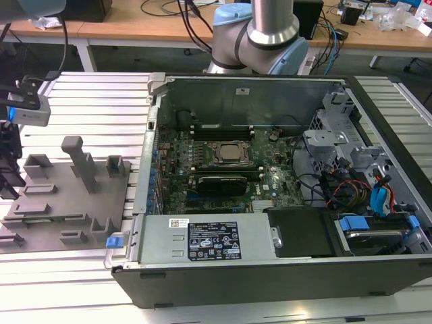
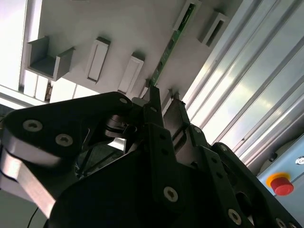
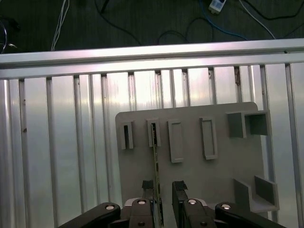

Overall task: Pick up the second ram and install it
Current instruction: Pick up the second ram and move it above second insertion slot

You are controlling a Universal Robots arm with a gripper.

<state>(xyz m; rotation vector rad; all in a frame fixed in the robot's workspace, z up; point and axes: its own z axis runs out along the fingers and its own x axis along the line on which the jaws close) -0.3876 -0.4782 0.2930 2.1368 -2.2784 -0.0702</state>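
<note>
- At the exterior view's left, on the ribbed aluminium table (image 1: 94,101): grey plastic holder block (image 1: 61,196), slotted to keep parts upright and reachable.
- Standing on edge in one slot: long, thin green circuit-board stick, the second ram (image 3: 155,152), flat faces offered for a pinch.
- Astride it in the first wrist view: black two-fingered hand (image 3: 164,186), fingers apart, nothing clamped, one finger just beside the stick.
- At the exterior view's right: open black computer case (image 1: 270,287), large green motherboard (image 1: 175,162) exposed, probably for fitting.

holder block (image 3: 209,180): matt grey plastic | table (image 3: 47,142): ribbed shiny metal | gripper (image 3: 164,186): matt black
</note>
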